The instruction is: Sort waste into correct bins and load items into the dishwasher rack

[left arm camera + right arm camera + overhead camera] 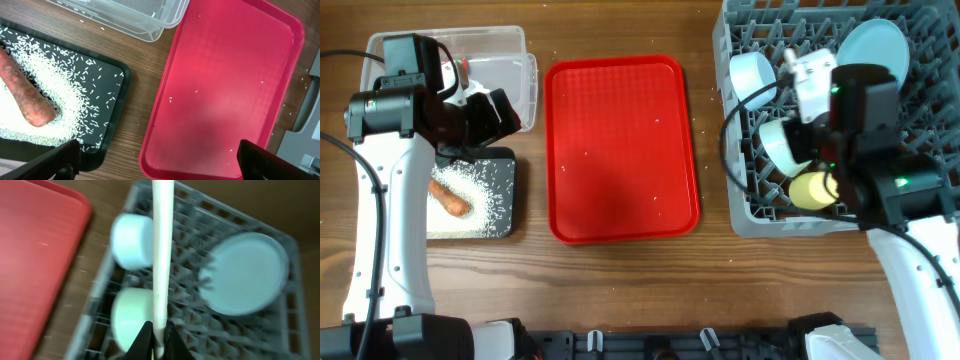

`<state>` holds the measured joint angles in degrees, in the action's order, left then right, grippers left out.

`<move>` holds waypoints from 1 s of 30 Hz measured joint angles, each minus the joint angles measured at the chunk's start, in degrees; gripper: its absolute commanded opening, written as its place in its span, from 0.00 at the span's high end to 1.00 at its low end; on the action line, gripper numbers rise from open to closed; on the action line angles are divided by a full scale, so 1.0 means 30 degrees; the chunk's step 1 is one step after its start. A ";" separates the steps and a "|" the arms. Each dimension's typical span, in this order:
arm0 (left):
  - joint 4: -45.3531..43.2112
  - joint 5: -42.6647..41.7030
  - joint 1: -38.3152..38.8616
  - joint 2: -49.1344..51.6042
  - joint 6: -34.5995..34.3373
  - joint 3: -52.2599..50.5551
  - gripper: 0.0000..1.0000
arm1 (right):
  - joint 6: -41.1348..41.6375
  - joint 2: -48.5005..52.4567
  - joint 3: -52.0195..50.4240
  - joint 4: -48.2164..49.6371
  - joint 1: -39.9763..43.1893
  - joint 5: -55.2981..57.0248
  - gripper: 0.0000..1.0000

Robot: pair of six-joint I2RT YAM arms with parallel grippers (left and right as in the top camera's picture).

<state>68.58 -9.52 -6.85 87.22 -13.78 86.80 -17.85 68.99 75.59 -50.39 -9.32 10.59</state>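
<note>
Right jaws clench the white plastic spoon [162, 255] above the grey plastic grid rack [240, 220], a grip clear only in their wrist view; only overhead shows the small yellow cup [810, 190] racked. Left jaws gape released over the wooden bench [142, 85], near the orange carrot [25, 95] in the black rectangular tray [120, 80].
</note>
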 measured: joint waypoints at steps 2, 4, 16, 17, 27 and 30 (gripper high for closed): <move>0.0000 0.0000 0.0000 0.0000 0.0000 0.0000 0.00 | -0.0393 0.0124 0.0000 0.0029 0.0940 0.0073 0.96; 0.0000 0.0000 0.0000 0.0000 0.0000 0.0000 0.00 | -0.1078 0.0539 0.0000 0.0146 0.2412 0.0153 0.96; 0.0007 0.0000 0.0000 0.0000 0.0000 0.0000 0.00 | -0.4087 0.6739 0.0000 0.5049 0.5238 -0.0401 0.94; 0.0000 0.0000 0.0000 0.0000 0.0000 0.0000 0.00 | -0.4087 0.7344 0.0000 0.5115 0.5340 -0.0583 0.89; 0.0007 0.0000 0.0000 0.0000 0.0000 0.0000 0.00 | -0.1698 0.9136 -0.0007 0.6455 0.5464 -0.1093 0.18; 0.0000 0.0000 0.0000 0.0000 0.0000 0.0000 0.00 | -0.0488 0.7978 -0.0007 0.5843 0.5464 -0.1100 0.11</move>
<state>68.58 -9.52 -6.85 87.22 -13.78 86.80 -19.31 92.92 75.57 -32.86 7.07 7.29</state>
